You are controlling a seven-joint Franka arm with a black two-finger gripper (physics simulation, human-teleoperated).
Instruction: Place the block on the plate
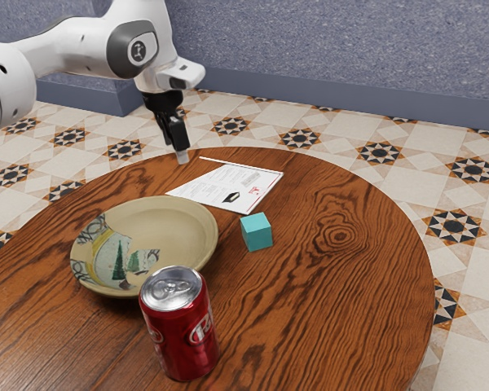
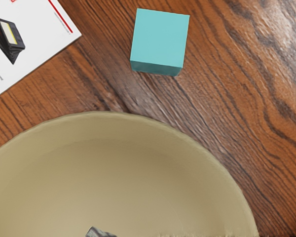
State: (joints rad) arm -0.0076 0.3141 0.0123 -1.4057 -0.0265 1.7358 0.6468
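1. Clock set on the exterior view, twelve at its top: the small turquoise cube-shaped block (image 1: 257, 232) sits on the brown wood-grain table (image 1: 342, 293), just off the wide beige plate with painted trees (image 1: 183, 213), at its three o'clock.
2. The step in hand looks to be the reach for the block. Centre over it, square the jaws to two opposite side faces, descend straight, then close evenly.
3. Once gripped, lift above the plate's rim before crossing toward nine o'clock; keep off the red soda can (image 1: 181, 326) at the plate's five.
4. The black gripper (image 1: 182, 156) hangs well above the tabletop, pointing down with a slight lean, the arm coming from ten o'clock. How far its jaws are open I cannot tell; the block is not in them.
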